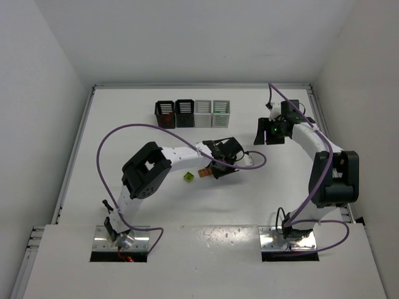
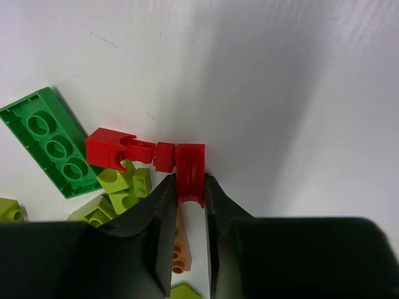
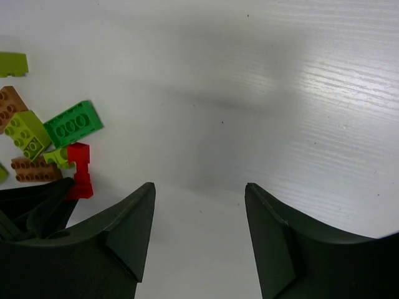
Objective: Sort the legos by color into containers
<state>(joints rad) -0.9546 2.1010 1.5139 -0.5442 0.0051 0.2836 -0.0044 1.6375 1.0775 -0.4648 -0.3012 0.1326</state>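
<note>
My left gripper point(image 2: 189, 182) is shut on a small red lego point(image 2: 190, 168), which stands between its two black fingertips. The rest of this red lego sticks out beside the fingertips. A green plate point(image 2: 53, 142), yellow-green bricks point(image 2: 124, 184) and an orange-tan brick point(image 2: 181, 249) lie around it. From above, the left gripper point(image 1: 215, 169) sits over this pile at mid-table. My right gripper point(image 3: 199, 190) hangs open over bare table, with the legos point(image 3: 73, 124) off to its left. The four containers point(image 1: 193, 114) stand in a row at the back.
The row runs two black bins point(image 1: 165, 114) then two white bins point(image 1: 221, 113). A yellow-green brick point(image 1: 187, 177) and an orange one point(image 1: 203, 172) lie just left of the left gripper. The right gripper point(image 1: 265, 132) hovers at the back right. Purple cables loop off both arms.
</note>
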